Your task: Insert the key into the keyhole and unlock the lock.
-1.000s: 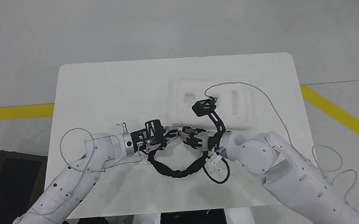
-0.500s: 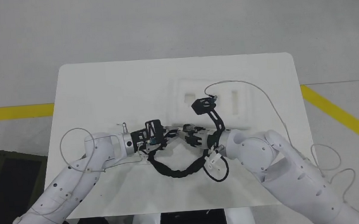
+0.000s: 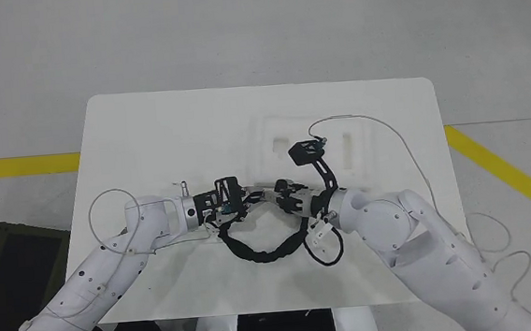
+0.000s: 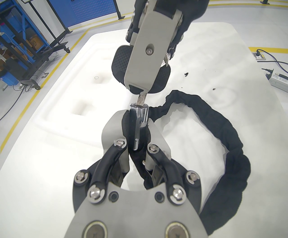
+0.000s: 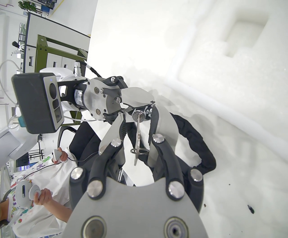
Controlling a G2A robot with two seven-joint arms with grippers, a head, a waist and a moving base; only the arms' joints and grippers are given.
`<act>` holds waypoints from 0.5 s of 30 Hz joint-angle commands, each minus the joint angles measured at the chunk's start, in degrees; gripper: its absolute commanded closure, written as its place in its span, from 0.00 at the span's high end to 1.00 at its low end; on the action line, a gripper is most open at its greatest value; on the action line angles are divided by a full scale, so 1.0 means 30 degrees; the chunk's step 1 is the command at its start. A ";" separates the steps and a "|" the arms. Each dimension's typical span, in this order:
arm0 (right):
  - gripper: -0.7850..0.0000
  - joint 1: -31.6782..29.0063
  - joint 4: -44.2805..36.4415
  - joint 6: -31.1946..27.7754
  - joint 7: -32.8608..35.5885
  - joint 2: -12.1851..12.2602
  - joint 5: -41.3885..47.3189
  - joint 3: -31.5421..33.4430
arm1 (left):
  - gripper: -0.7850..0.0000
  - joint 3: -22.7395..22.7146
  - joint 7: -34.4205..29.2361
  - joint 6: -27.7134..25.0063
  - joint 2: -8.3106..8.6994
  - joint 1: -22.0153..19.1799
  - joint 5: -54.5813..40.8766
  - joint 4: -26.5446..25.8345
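Glossy metal lock [image 4: 140, 115], metal key [image 5: 137, 133], chain sleeve [image 4: 227, 135] (matt, wrinkled cloth)

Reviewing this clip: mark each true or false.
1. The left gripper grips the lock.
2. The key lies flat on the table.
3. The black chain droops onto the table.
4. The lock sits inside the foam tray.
1. True. The left gripper is closed around the lock, gripping its metal cylinder.
2. False. The key is up at the right gripper, with its tip in the keyhole.
3. True. The chain loops from the lock down onto the table.
4. False. The foam tray lies beyond the lock, which is held in front of it.
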 commanded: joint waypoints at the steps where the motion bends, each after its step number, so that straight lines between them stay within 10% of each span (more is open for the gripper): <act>1: 0.26 -0.0155 -0.0208 -0.0048 0.0163 0.0050 0.0020 0.0272 | 0.00 0.0000 0.0000 0.0000 0.0000 0.0000 0.0000 0.0000; 15: 0.23 -0.1510 -0.1943 -0.0098 0.1658 0.0442 0.0318 0.2204 | 0.00 0.0000 0.0000 0.0000 0.0000 0.0000 0.0000 0.0000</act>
